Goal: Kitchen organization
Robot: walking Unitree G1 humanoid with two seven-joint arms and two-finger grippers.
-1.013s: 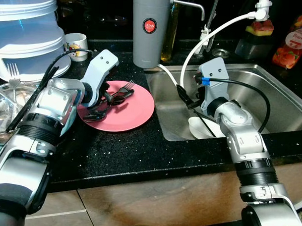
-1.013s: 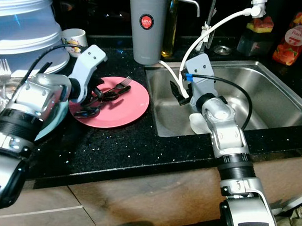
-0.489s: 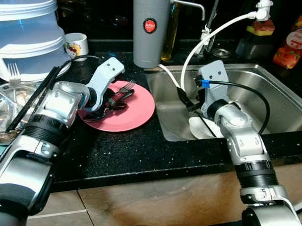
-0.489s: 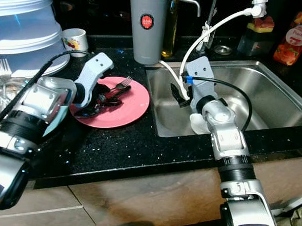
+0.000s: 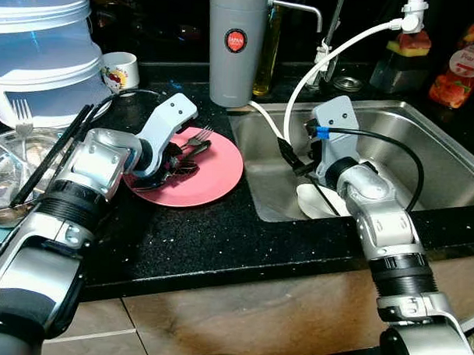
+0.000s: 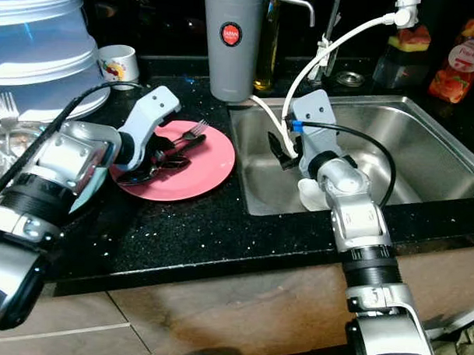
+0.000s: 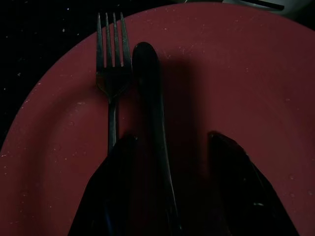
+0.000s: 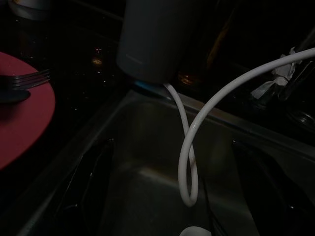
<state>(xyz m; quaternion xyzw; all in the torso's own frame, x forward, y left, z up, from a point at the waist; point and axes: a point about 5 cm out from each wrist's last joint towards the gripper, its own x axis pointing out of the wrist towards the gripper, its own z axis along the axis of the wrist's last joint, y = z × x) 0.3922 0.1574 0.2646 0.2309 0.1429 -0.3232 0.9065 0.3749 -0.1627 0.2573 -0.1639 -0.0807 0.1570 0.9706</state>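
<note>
A pink plate (image 5: 217, 181) lies on the black counter left of the sink. On it rest a silver fork (image 7: 110, 59) and a dark utensil (image 7: 147, 88) side by side. My left gripper (image 5: 171, 161) is low over the plate's near-left part, open, its two fingers (image 7: 118, 187) straddling the dark utensil's handle; the fork's handle runs under one finger. My right gripper (image 5: 294, 156) is held open above the steel sink (image 5: 425, 129), by its left wall, with a white hose (image 8: 189, 147) looping between its fingers.
A white dish (image 5: 318, 202) lies in the sink under the right arm. A grey water filter stands behind the plate, with a small cup (image 5: 120, 68) and stacked plastic containers (image 5: 39, 46) at back left. A glass bowl (image 5: 7, 169) with cutlery sits far left. Bottles (image 5: 459, 64) stand at back right.
My left gripper has slid a little to the right and lower onto the plate, over the utensils. The right arm has stayed about where it was.
</note>
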